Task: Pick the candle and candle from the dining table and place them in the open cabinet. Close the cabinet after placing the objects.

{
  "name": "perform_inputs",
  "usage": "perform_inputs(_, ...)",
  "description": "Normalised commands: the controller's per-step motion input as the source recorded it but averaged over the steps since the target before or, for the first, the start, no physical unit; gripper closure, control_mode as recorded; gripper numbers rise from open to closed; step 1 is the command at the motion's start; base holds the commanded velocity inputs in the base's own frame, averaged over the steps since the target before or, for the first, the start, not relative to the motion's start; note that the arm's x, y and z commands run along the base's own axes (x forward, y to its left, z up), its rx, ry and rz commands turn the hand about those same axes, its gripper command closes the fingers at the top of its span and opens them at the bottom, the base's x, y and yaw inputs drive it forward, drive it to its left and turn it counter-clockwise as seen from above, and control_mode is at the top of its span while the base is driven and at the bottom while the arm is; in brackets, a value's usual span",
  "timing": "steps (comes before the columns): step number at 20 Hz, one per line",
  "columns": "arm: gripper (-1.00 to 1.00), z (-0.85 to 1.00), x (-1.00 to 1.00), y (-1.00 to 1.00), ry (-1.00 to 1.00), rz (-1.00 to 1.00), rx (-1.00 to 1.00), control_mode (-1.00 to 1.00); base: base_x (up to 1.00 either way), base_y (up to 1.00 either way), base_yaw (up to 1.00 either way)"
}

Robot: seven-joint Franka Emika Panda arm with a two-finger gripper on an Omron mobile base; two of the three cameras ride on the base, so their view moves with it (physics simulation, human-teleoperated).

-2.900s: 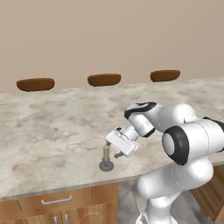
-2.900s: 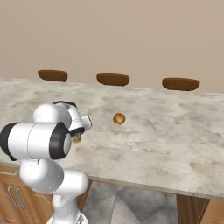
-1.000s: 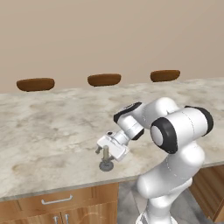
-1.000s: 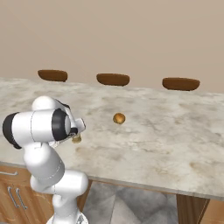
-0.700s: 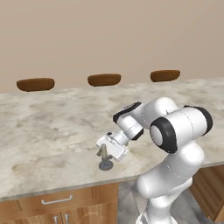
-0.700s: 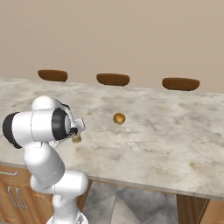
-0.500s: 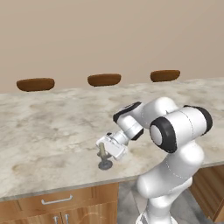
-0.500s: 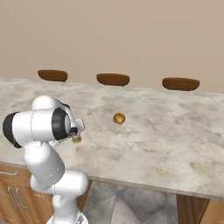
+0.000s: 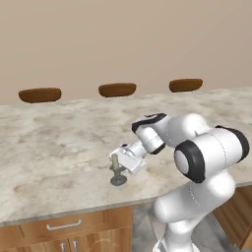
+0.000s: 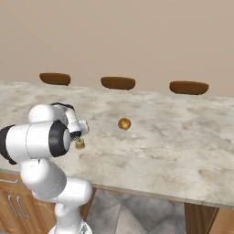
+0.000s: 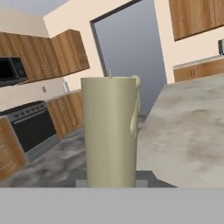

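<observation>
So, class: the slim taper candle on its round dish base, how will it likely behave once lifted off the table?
The taper candle looks rigid, so it should lift without bending. It is tall on a small dish base, so probably apt to tip if bumped or set down crooked. The gripper is shut on its smooth stem; it might slip.

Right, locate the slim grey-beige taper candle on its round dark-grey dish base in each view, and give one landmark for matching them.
Left base view: the slim grey-beige taper candle stands left of centre near the counter's front edge, in the gripper.
Right base view: I cannot make it out behind the arm.
Hand view: its pale shaft rises at centre.
Shared landmark: the beige-grey marbled stone counter.
</observation>
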Motion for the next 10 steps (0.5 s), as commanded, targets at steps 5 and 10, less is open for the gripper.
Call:
perform_inputs(5, 1.00, 0.40, -0.32, -0.08, 0.00, -0.10, 0.00, -1.00, 0.00, 0.00, 0.00)
perform_inputs(10, 1.00, 0.29, -0.36, -0.06, 0.00, -0.13, 0.00, -1.00, 0.00, 0.00, 0.00)
